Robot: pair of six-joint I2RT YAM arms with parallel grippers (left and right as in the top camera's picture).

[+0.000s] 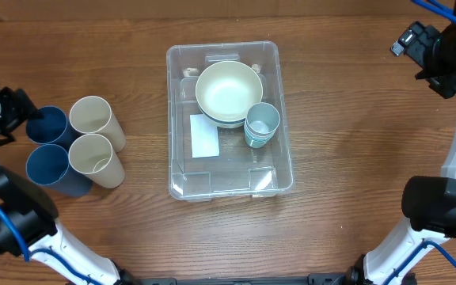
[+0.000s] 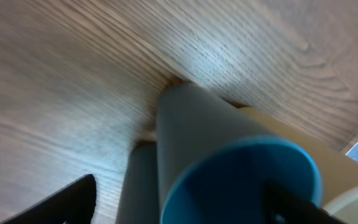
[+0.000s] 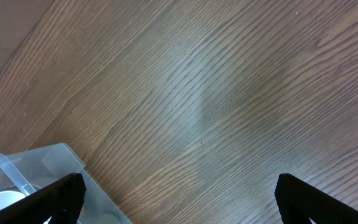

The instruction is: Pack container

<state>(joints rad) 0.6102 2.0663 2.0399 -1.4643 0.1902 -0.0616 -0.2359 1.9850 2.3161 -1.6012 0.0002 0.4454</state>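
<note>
Container [image 1: 232, 176] sits mid-table; left gripper [image 2: 180, 183] straddles a dark blue cup [image 2: 229, 180] well to its left, jaws parted and not visibly clamped; right gripper [image 3: 179, 186] hangs wide open and empty well to the container's right. Grasping is the step in hand; next comes closing, lifting clear of the neighbouring cups [image 1: 93, 138], then carrying across to the container.

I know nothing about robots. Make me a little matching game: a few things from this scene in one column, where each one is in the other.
1. cream bowl
2. white label
3. dark blue cups
4. right gripper

A. flat on the base of the container
B. over bare wood, jaws wide open
C. standing on the table, left of the container
D. inside the container, next to the pale blue cups

Pairs: 1-D, 2-A, 3-C, 4-B
</note>
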